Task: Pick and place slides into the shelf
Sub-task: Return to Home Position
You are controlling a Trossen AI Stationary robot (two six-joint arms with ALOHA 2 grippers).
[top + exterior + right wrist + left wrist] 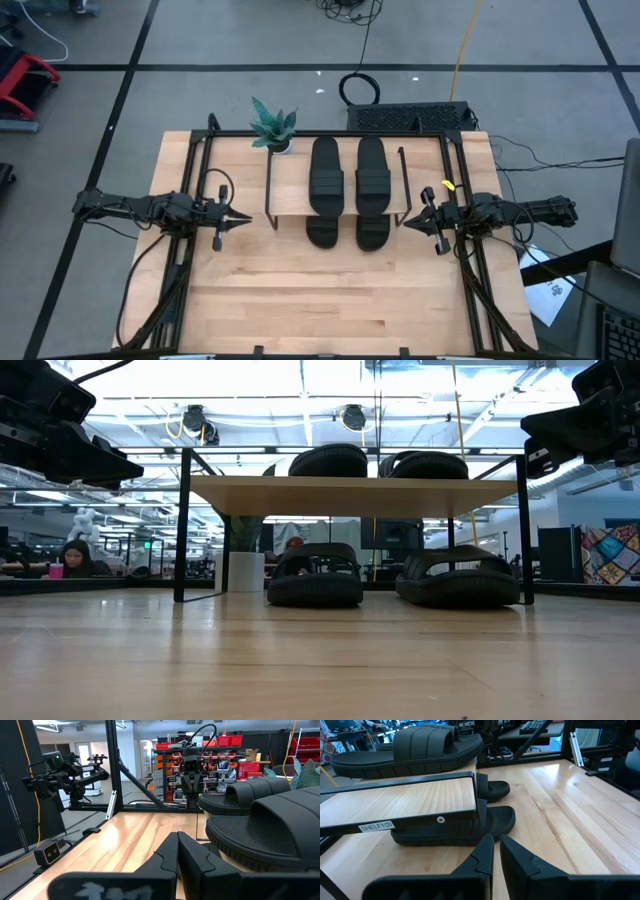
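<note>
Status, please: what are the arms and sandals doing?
Left pincer, right pincer: shut, empty, flanking shelf. Two slides on top, two underneath. Nothing in the way.

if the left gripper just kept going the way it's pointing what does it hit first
Probably the front corner post of the shelf: the left gripper points at that end. A slide lies just behind the post, underneath. Height is unclear.

Four slides (pixel 326 175): two on top, two underneath. One shelf (pixel 290 187). One potted plant (pixel 272 125). Two arms (pixel 150 208). One wooden table (pixel 330 290).
</note>
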